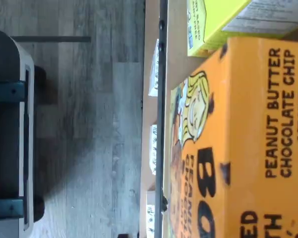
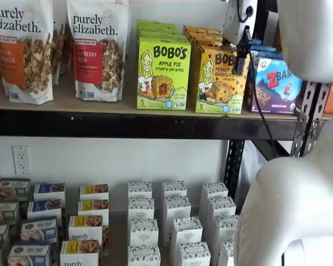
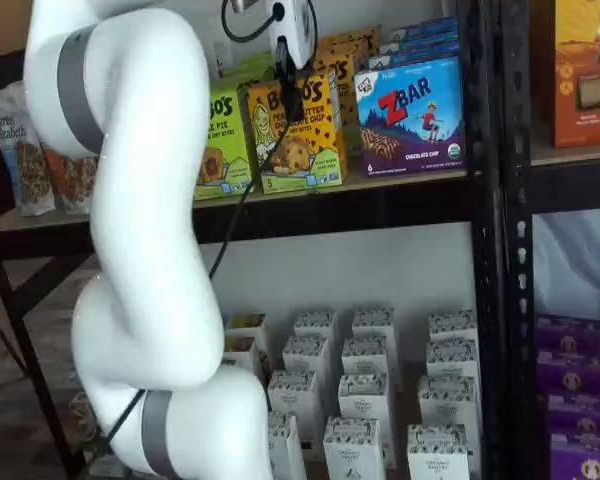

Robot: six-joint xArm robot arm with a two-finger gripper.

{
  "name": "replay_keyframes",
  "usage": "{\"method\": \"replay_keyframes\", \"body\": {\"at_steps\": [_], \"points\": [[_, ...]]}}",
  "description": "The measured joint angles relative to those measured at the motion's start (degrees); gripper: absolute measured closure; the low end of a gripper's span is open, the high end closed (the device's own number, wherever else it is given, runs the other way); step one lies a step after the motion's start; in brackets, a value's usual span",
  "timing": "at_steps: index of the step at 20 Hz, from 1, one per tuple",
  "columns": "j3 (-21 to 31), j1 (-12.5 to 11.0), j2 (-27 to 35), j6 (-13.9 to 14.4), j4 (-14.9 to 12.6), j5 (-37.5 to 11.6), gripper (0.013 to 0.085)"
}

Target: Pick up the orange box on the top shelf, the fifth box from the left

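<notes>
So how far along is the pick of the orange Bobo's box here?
Approach done: the gripper hangs in front of the orange box. In hand: lining up, jaws wide, nothing held. Left: close on the box and lift it; it sits on the top shelf.

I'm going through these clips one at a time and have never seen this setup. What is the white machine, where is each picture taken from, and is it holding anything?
The white machine is a jointed robot arm. Two pictures come from fixed cameras facing the shelves; the third comes from a camera on the arm's wrist and is turned on its side. On the top shelf stand granola bags, a green Bobo's Apple Pie box, the orange Bobo's Peanut Butter Chocolate Chip box and a blue ZBar box. Small white boxes fill the level below. The claw hangs in front of the orange box. Its fingers show too side-on to judge, and it holds nothing: the box stands on the shelf.
</notes>
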Motion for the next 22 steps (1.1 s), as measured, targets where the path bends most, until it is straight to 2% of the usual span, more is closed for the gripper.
{"method": "replay_keyframes", "body": {"at_steps": [5, 6, 7, 10, 11, 12, 13, 15, 16, 19, 22], "points": [[0.58, -0.11, -0.36, -0.08, 0.26, -0.63, 0.0130], [0.66, -0.15, -0.41, -0.11, 0.33, -0.73, 0.0170], [0.72, -0.19, -0.46, -0.13, 0.39, -0.79, 0.0170], [0.84, -0.30, -0.56, -0.22, 0.56, -0.86, 0.0250], [0.89, -0.33, -0.60, -0.24, 0.58, -0.90, 0.0250], [0.96, -0.36, -0.65, -0.28, 0.60, -0.95, 0.0290], [0.97, -0.41, -0.66, -0.32, 0.65, -0.96, 0.0290], [0.91, -0.61, -0.67, -0.46, 0.97, -0.85, 0.0370], [0.87, -0.66, -0.66, -0.49, 1.06, -0.80, 0.0370], [0.74, -0.79, -0.61, -0.59, 1.30, -0.63, 0.0450], [0.35, -0.84, -0.39, -0.63, 1.32, -0.14, 0.0450]]}}
